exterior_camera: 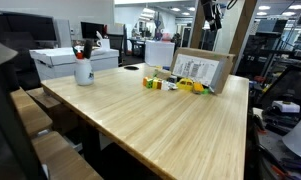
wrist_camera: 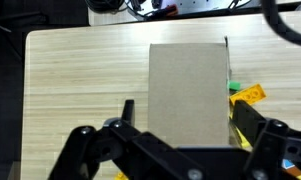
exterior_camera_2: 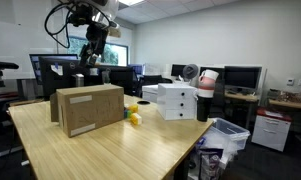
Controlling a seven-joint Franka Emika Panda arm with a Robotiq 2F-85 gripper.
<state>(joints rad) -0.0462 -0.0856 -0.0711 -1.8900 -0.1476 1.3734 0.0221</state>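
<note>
A brown cardboard box (wrist_camera: 190,90) stands upright on the light wooden table (wrist_camera: 80,90); it shows in both exterior views (exterior_camera: 201,71) (exterior_camera_2: 88,108). My gripper (wrist_camera: 186,115) hangs open well above it, and the two black fingers (wrist_camera: 127,112) straddle the box's top edge from high up without touching it. In the exterior views the gripper (exterior_camera: 213,18) (exterior_camera_2: 93,52) sits clearly over the box with nothing held. Yellow and green toy blocks (wrist_camera: 250,94) lie beside the box (exterior_camera: 168,85) (exterior_camera_2: 133,117).
A white cup holding pens (exterior_camera: 83,70) stands near the table's far left corner. Stacked white boxes (exterior_camera_2: 175,100) sit at one table end, and a bin (exterior_camera_2: 226,135) stands on the floor beyond. Office desks and monitors surround the table.
</note>
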